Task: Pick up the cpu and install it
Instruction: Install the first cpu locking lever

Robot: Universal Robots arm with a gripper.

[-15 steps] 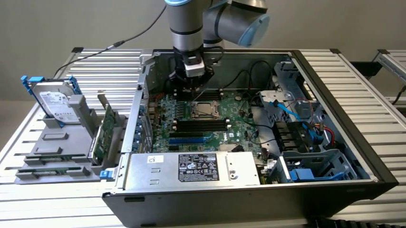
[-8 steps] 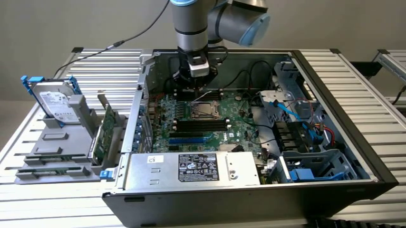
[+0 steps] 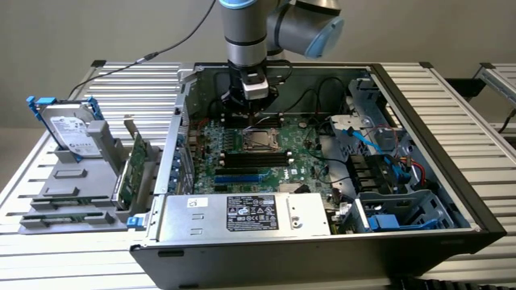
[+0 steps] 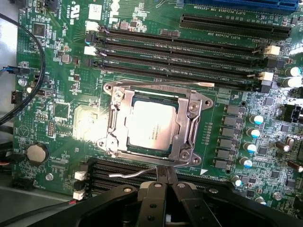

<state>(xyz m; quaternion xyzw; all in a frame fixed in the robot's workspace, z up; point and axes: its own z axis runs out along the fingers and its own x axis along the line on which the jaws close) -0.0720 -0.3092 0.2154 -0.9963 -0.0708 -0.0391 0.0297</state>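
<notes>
Silver-grey square cpu [image 4: 152, 124] seated in its metal socket frame [image 4: 185, 142], fingers [image 4: 156, 189] clenched empty above.

From high and in front, our exterior view looks down into the open computer case [image 3: 322, 241]; our wrist view hangs close above the CPU socket [image 4: 154, 124] (seen in both).

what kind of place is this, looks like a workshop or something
Probably a robotics lab bench set up for PC assembly: an open computer case lies on a slatted aluminium table, a hard drive stands in a grey fixture, and the cpu sits in the motherboard socket under the tool.
</notes>
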